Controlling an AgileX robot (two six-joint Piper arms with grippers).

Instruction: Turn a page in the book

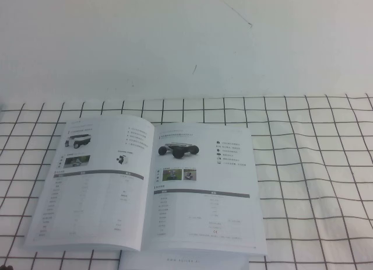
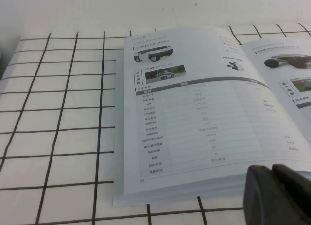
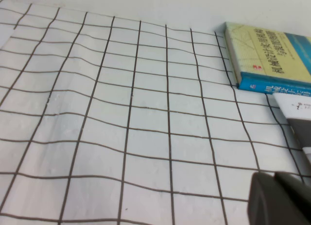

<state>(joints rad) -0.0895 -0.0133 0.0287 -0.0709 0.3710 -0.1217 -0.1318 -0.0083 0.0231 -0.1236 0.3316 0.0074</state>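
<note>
The book (image 1: 148, 185) lies open and flat on the checked cloth, left of the middle. Its right-hand page (image 1: 204, 188) shows a black four-wheeled chassis, two small green photos and a grey-barred table. The left-hand leaf shows a white vehicle. Only a tip of my left gripper shows in the high view, in the bottom left corner. In the left wrist view my left gripper (image 2: 271, 170) hangs shut and empty just off the near edge of the book (image 2: 194, 103), with the page (image 2: 291, 74) beyond it. In the right wrist view my right gripper (image 3: 274, 175) is shut and empty over bare cloth.
A plain white sheet (image 1: 186, 261) pokes out from under the book's near edge. In the right wrist view a thick yellow-green and blue book (image 3: 272, 55) lies at the cloth's edge, with a white and grey object (image 3: 299, 113) beside it. A white wall stands behind the table.
</note>
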